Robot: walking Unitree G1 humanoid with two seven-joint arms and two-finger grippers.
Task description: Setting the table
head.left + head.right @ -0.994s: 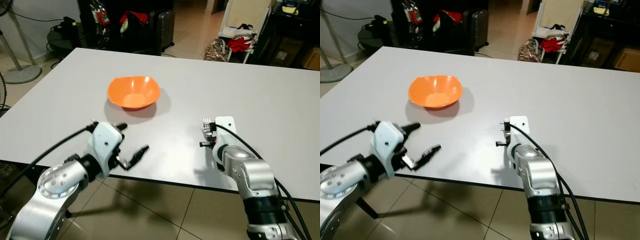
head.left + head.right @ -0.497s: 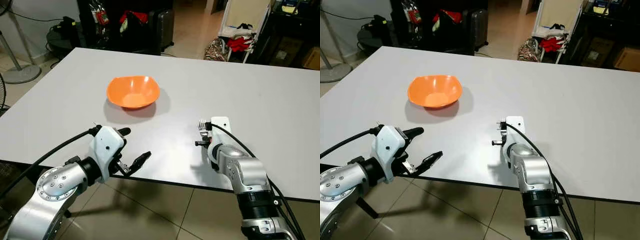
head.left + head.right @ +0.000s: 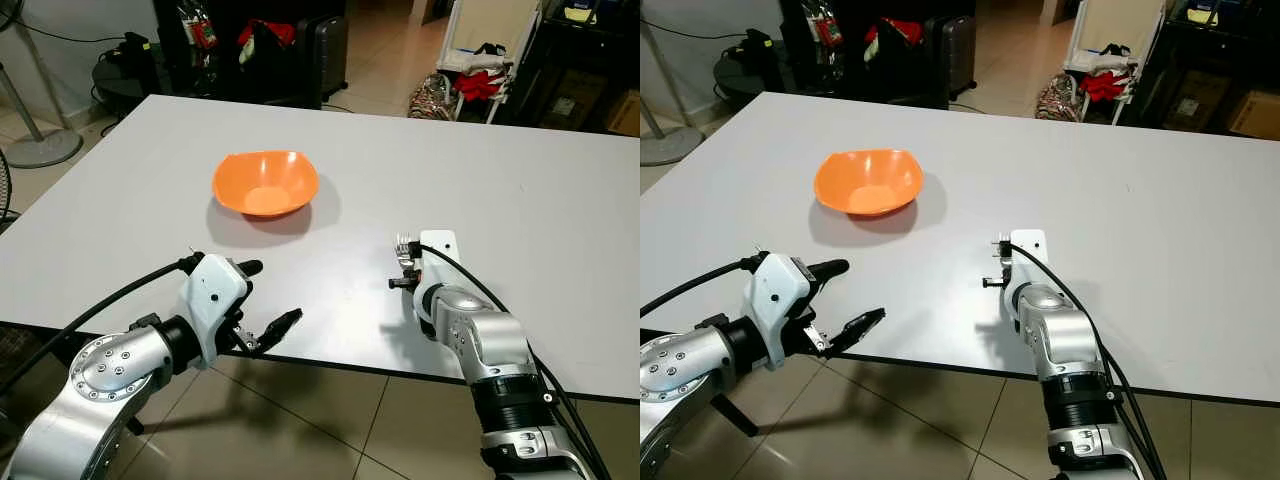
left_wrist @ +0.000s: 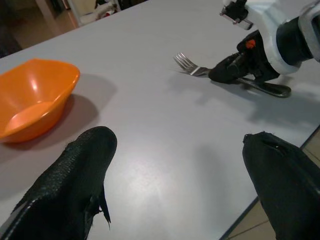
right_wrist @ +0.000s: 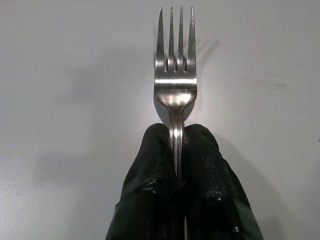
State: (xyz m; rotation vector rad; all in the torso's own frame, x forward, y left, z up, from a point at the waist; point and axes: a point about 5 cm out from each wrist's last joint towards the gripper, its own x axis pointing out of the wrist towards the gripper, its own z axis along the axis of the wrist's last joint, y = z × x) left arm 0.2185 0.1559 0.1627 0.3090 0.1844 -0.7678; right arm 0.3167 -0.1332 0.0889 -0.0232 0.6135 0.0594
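An orange bowl stands on the white table, left of centre. A silver fork lies flat on the tabletop with its tines pointing away, and my right gripper is shut on its handle, low over the table to the right of the bowl. In the left wrist view the fork and my right gripper show side on. My left gripper hovers open over the table's near edge, in front of the bowl, with nothing between its fingers.
Tiled floor lies below the table's near edge. Beyond the far edge stand a dark suitcase, a rack with red cloth and other clutter. A fan base sits on the floor at far left.
My right gripper has slid the fork slightly to the left. My left gripper has drawn back a little toward the near edge, still open.
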